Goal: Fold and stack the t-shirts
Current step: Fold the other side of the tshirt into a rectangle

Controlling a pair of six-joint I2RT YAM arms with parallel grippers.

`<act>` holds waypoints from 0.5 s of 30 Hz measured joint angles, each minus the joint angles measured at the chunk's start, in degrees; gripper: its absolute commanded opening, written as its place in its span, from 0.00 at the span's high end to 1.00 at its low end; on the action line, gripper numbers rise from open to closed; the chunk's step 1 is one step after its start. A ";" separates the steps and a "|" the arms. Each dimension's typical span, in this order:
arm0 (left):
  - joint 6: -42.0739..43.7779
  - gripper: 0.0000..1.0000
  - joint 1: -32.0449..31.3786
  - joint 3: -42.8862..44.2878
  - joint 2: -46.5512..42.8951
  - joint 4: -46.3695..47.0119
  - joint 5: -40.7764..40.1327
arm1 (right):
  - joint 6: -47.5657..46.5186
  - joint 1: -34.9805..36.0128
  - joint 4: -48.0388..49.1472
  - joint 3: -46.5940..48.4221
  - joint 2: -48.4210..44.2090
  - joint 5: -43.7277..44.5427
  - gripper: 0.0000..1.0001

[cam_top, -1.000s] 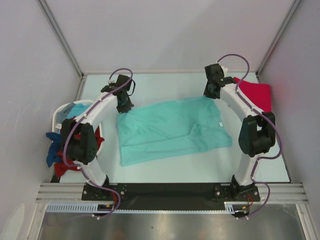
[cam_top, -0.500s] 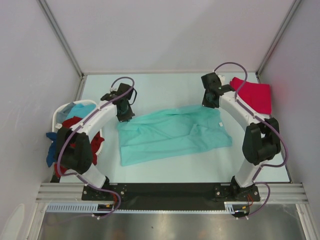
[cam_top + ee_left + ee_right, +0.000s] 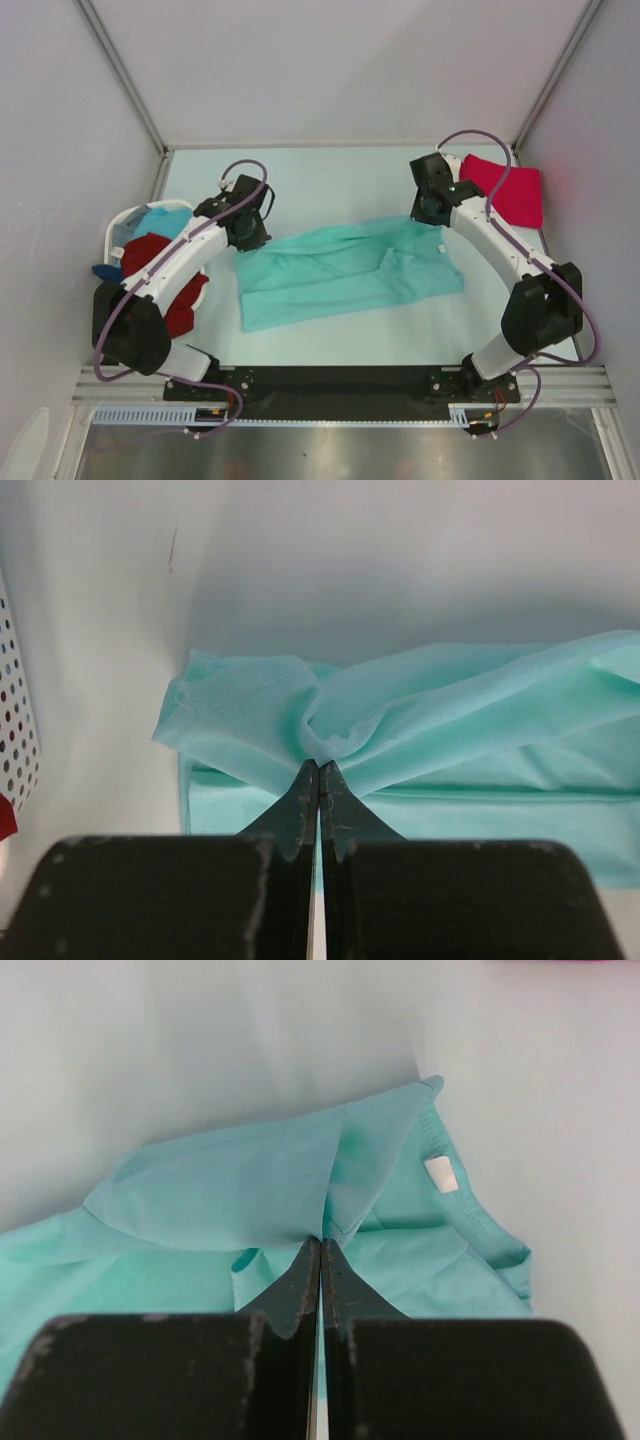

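At the middle of the counter [image 3: 330,175], a light teal t-shirt [image 3: 340,275], rumpled and stretched from 9 to 3 o'clock. Near edge flat on the surface. Far edge drawn up into two peaks.

At the shirt's 10 o'clock corner, the left hand [image 3: 247,232], clamped tight on a pinch of teal cloth. From the left wrist view, fingertips pressed together with no gap (only a thin seam of light between the black fingers). Fabric bunched there and fanning out toward 10 and 2 o'clock. More of the same shirt flat underneath.

At the shirt's 1 o'clock corner, the right hand [image 3: 432,208], likewise closed on the teal cloth. From the right wrist view, a fold tented up from the fingertips toward 11 o'clock. At 2 o'clock of them, the ribbed neckline with a small white label [image 3: 438,1173].

At 2 o'clock on the counter, against the right wall, a pinkish-red t-shirt [image 3: 505,188], lying apart from the teal one, partly behind the right arm and its cable.

At 9 o'clock, beside the left arm, a white basket [image 3: 113,236]. Inside it a dark red shirt [image 3: 150,255] and a light blue shirt [image 3: 160,220]. At its outer edge a scrap of a blue shirt [image 3: 103,271], mostly hidden by the arm.
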 measured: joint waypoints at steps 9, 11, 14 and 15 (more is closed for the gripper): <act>-1.92 1.00 -3.26 -5.70 -3.43 -0.81 -0.44 | 1.16 1.70 -1.09 -6.01 -4.70 0.72 1.00; -2.32 1.00 -3.61 -6.97 -3.93 -0.85 -0.59 | 1.44 1.90 -1.18 -7.61 -5.11 0.72 1.00; -2.78 1.00 -4.09 -8.76 -4.44 -0.81 -0.98 | 1.86 2.08 -1.25 -9.66 -5.25 0.70 1.00; -2.97 1.00 -4.28 -9.35 -4.55 -0.81 -1.07 | 2.05 2.12 -1.14 -10.36 -5.25 0.70 1.00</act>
